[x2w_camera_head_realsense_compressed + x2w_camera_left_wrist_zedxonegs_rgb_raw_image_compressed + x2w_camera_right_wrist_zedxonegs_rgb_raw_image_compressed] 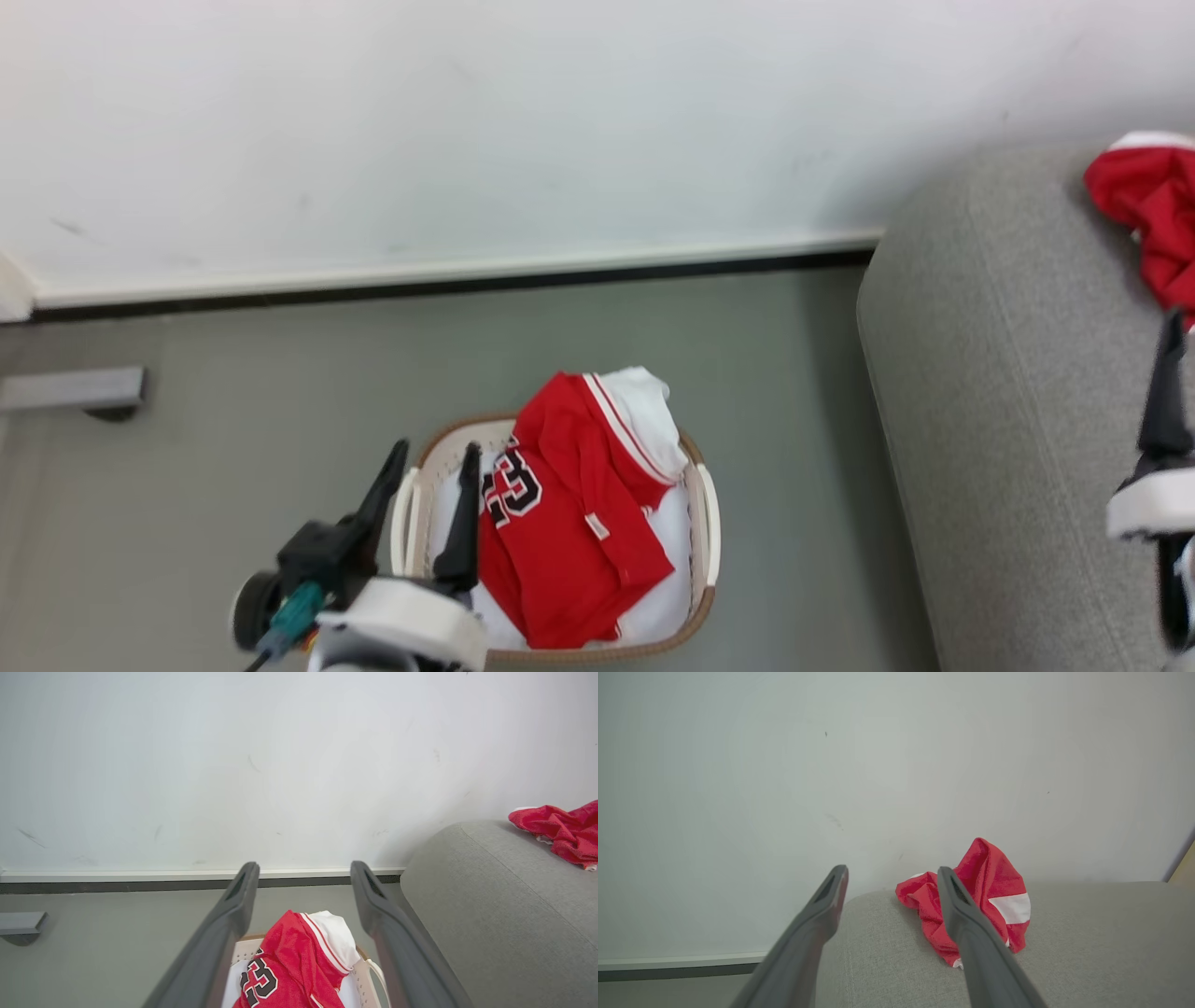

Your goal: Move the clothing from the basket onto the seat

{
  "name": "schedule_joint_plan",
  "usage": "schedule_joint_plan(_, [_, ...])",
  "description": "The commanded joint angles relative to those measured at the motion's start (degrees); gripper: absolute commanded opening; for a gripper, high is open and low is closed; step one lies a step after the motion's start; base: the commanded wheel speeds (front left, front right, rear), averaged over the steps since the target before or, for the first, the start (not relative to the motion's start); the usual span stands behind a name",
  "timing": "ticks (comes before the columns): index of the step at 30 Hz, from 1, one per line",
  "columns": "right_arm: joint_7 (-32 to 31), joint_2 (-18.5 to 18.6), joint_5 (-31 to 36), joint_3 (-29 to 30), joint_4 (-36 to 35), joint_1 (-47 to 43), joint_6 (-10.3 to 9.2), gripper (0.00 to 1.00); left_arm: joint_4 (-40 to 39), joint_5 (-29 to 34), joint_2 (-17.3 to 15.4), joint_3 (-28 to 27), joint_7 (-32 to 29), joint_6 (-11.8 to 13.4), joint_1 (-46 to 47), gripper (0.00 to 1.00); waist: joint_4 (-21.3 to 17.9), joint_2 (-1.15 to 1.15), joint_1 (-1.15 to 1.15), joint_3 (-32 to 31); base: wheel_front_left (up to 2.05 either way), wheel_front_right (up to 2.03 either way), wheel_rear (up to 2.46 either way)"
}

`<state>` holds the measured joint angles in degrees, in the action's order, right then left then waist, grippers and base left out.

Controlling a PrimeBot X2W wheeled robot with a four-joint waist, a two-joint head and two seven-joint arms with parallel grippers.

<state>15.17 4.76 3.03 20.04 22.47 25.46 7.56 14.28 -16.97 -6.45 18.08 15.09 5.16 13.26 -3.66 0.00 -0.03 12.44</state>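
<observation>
Clothing of soft red fabric, white-trimmed and marked "23" in black block figures, fills the small cream-white perforated plastic basket on the grey floor, while a crumpled red-and-white garment lies on the large grey fabric-upholstered seat. The left gripper hangs at the basket's left rim, fingers spread wide and empty. The right gripper, over the seat, also has its fingers apart and grips nothing.
</observation>
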Motion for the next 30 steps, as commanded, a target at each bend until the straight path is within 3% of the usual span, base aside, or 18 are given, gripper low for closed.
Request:
schedule_joint_plan(1, [0.0, -0.7, -1.4, -2.3, -1.8, -3.9, -0.14, 1.0, -1.1, 1.3, -0.5, -1.8, 0.0, 0.7, -3.2, 1.0, 1.0, 0.0, 0.03, -4.5, 0.0, 0.0, 0.0])
schedule_joint_plan(5, [0.0, -1.4, -3.1, -5.1, -3.5, -8.4, -0.14, 1.0, -2.5, 2.4, -0.5, -4.3, 0.1, 1.3, -6.4, 1.0, 1.4, 0.0, 0.03, -6.7, 0.0, 0.0, 0.0])
schedule_joint_plan(16, [0.0, -1.8, -12.6, -15.0, -3.2, -19.9, -0.14, 1.0, -4.6, 4.9, 1.2, -11.5, 0.1, -2.1, -15.5, 1.0, 2.2, 0.0, 0.03, -12.2, 0.0, 0.0, 0.0])
schedule_joint_plan(30, [0.0, -1.8, -15.3, -18.2, -1.9, -20.8, -0.14, 1.0, -3.2, 7.1, 3.0, -14.2, 0.1, -5.6, -17.0, 1.0, 2.8, 0.0, 0.03, -12.9, 0.0, 0.0, 0.0])
